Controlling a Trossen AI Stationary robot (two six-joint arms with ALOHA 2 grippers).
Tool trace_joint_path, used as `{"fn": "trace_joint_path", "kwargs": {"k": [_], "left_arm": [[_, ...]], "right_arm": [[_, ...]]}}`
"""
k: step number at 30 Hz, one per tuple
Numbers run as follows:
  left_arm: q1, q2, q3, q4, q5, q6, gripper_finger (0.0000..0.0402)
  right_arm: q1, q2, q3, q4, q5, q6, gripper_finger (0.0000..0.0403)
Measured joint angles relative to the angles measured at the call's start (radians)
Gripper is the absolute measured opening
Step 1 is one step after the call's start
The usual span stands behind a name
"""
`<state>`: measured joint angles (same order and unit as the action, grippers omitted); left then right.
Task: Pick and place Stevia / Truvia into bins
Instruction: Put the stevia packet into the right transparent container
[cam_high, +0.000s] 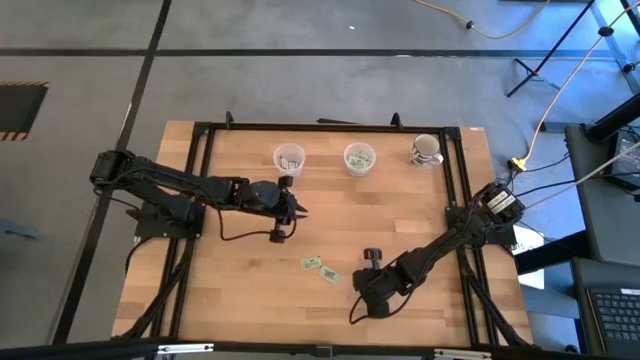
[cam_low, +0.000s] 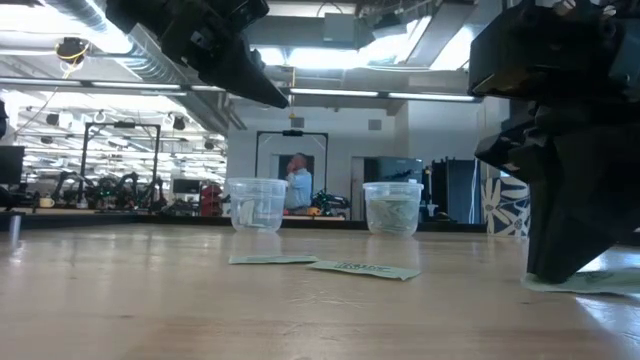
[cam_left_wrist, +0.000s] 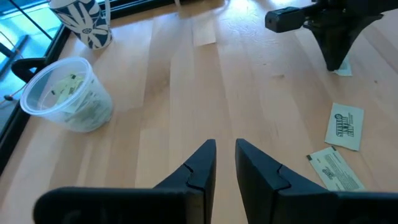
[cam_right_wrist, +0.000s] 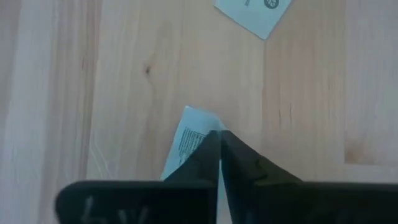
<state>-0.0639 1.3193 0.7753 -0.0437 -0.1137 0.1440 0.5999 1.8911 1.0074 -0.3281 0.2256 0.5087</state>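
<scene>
Right end effector (cam_right_wrist: 219, 140) is down at the near edge of the counter (cam_high: 240, 300), tips pinched together on a sachet (cam_right_wrist: 186, 137) lying flat on the wood: the pick step, by my read. Next comes a clean lift and a carry to the far cups (cam_high: 359, 158). Two more sachets (cam_high: 320, 268) lie mid-counter. Left end effector (cam_left_wrist: 225, 155) hovers beyond, narrowly parted, empty. Whether the paper is truly gripped stays hidden.

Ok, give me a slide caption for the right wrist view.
Right gripper closed on a sachet lying on the wooden table.
</scene>
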Motion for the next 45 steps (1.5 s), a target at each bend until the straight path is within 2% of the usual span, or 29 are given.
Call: {"fn": "trace_joint_path", "kwargs": {"k": [6, 12, 17, 22, 25, 27, 32, 37, 41, 45], "left_arm": [[0.0, 0.0, 0.0, 0.0, 0.0, 0.0, 0.0056], [0.0, 0.0, 0.0, -0.002, 0.001, 0.0, 0.0054], [0.0, 0.0, 0.0, -0.008, 0.003, 0.0, 0.0052], [0.0, 0.0, 0.0, -0.013, 0.003, 0.0, 0.0055], [0.0, 0.0, 0.0, -0.013, 0.003, -0.003, 0.0053], [-0.004, 0.0, 0.0, -0.013, 0.003, -0.003, 0.0052], [-0.021, 0.0, 0.0, -0.021, 0.007, -0.005, 0.0053], [-0.042, 0.0, 0.0, -0.025, 0.007, -0.01, 0.0053], [-0.057, 0.0, 0.0, -0.041, 0.007, -0.02, 0.005], [-0.069, 0.0, 0.0, -0.049, 0.007, -0.051, 0.0052]], "right_arm": [[-0.005, 0.005, 0.069, -0.113, -0.002, 0.009, 0.0006], [-0.052, -0.046, 0.227, -0.444, 0.008, 0.006, 0.0003], [-0.117, -0.121, 0.355, -0.702, 0.135, -0.02, 0.0004], [-0.214, -0.222, 0.439, -0.793, 0.292, -0.134, 0.0004], [-0.295, -0.285, 0.453, -0.766, 0.407, -0.243, 0.0004], [-0.364, -0.322, 0.447, -0.711, 0.43, -0.326, 0.0004], [-0.565, -0.357, 0.418, -0.589, 0.31, -0.501, 0.0004], [-0.747, -0.352, 0.336, -0.408, 0.246, -0.625, 0.0004], [-0.867, -0.352, 0.234, -0.258, 0.148, -0.65, 0.0004], [-0.95, -0.352, 0.106, -0.097, 0.119, -0.653, 0.0004]]}}
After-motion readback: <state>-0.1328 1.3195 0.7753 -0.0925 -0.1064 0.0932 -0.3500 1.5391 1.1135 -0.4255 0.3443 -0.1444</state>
